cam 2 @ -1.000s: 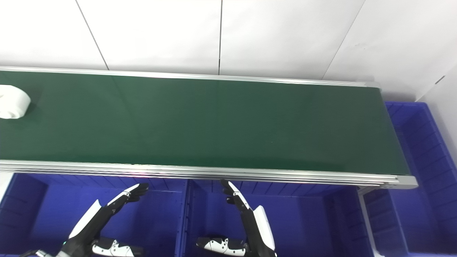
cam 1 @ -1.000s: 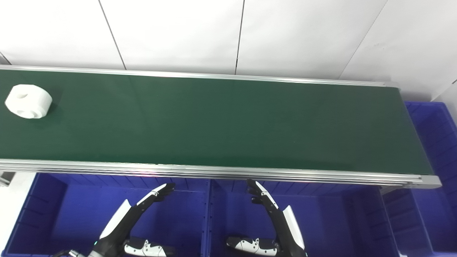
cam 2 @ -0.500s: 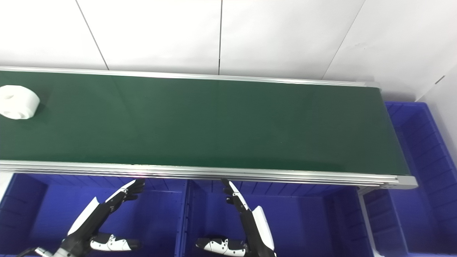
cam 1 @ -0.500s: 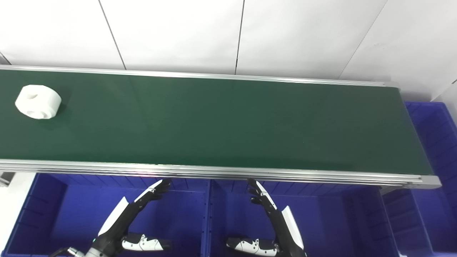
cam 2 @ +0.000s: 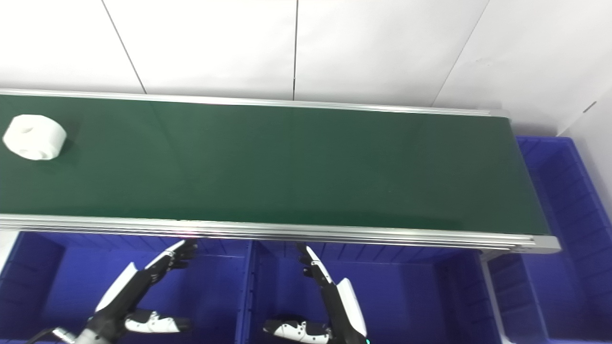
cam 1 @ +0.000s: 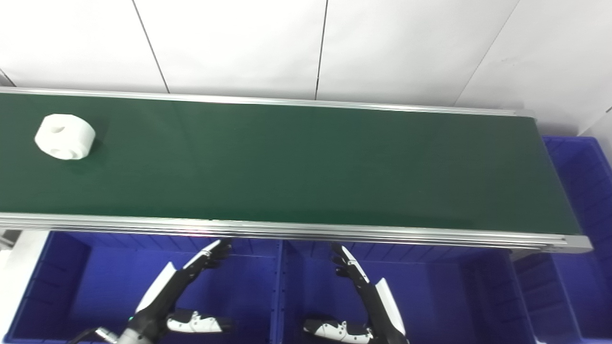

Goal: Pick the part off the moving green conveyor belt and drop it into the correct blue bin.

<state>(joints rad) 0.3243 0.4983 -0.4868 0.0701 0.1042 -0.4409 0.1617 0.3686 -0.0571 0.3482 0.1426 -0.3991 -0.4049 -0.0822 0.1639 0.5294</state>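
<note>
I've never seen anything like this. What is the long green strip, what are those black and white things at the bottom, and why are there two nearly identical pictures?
The two pictures come from two cameras side by side on the robot's head, so they show one scene from slightly different spots. The green strip is a conveyor belt. One white part, round with holes, lies on it at the far left. The black and white things are the robot's left hand and right hand, both open and holding nothing, over the blue bins beside the belt. Another blue bin sits at the belt's right end.
</note>
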